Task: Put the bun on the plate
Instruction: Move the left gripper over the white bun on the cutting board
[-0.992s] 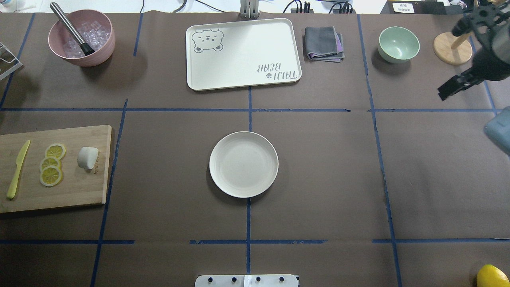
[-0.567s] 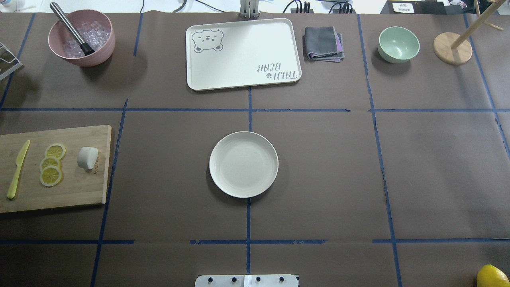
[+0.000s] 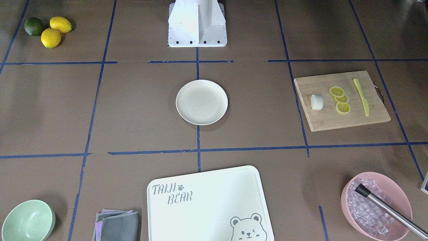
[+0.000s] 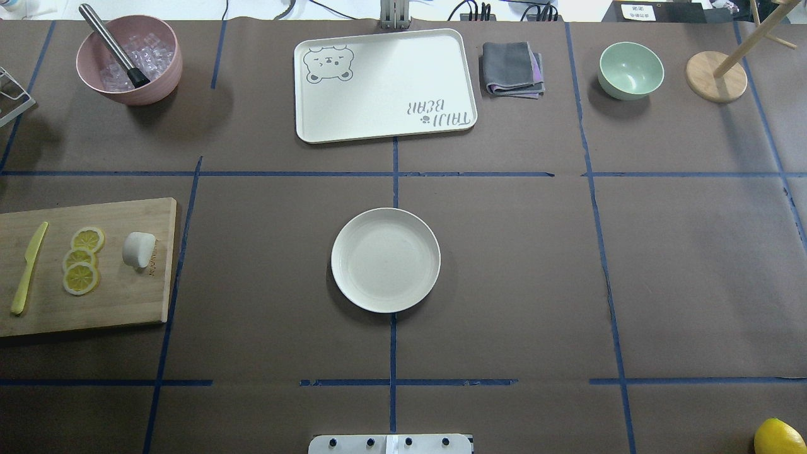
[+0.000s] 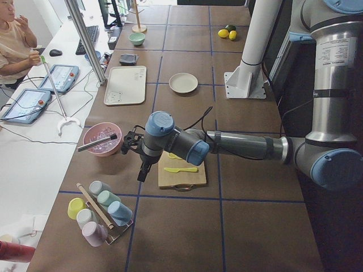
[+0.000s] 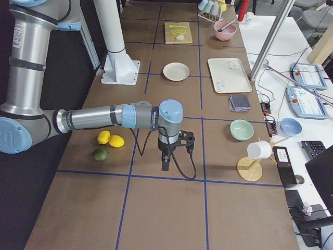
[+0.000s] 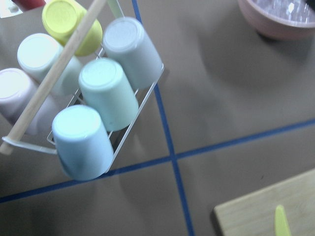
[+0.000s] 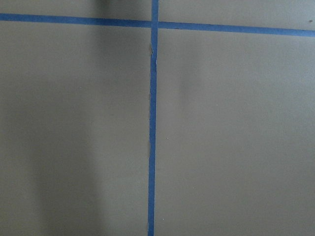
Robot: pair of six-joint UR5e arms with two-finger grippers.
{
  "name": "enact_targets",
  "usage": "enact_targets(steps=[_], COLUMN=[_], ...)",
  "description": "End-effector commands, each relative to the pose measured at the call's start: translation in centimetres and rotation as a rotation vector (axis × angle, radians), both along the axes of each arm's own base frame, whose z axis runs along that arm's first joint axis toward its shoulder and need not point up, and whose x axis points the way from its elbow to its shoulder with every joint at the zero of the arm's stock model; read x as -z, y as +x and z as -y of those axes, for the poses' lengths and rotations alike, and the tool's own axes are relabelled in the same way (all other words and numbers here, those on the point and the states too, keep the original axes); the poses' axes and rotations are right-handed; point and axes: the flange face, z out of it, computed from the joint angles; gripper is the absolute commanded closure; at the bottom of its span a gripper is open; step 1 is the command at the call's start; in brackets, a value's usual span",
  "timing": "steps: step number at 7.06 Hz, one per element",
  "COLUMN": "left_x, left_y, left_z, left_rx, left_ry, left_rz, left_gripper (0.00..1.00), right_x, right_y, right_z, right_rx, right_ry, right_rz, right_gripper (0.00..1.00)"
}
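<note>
Overhead exterior: bun (image 4: 139, 249) lies on wooden board (image 4: 120, 302), well left of plate (image 4: 385, 260). Left end effector (image 5: 140, 171) and right end effector (image 6: 165, 164) are open.

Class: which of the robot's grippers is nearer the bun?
Left. The left gripper hangs just beside the cutting board bearing the bun; the right gripper is far off at the opposite end, near the lemons.

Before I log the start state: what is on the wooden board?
On the board: the bun, three overlapping lemon slices, a yellow knife. The slices partly cover one another.
</note>
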Motion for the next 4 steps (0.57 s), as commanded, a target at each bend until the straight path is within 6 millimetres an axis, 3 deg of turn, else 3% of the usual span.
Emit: enact_targets(steps=[1,2,4], left_x=[3.1,5.3,6.1], left_y=[12.4,17.7,23.8], left_z=[-1.2,-1.2,-2.6], left_rx=[-0.132,-0.145,-0.097], left_ry=[0.055,-0.007,-0.079], left_rz=[-0.115,-0.157,-0.14], left_gripper=[0.0,0.0,0.0], right_x=[0.1,0.0,-0.1], right_y=[0.0,0.0,0.0], right_z=[0.1,0.0,0.0], right_rx=[-0.001,-0.001,-0.001], right_ry=[0.003,0.006,0.003], right_rz=[0.002,0.001,0.002], right_gripper=[0.0,0.0,0.0])
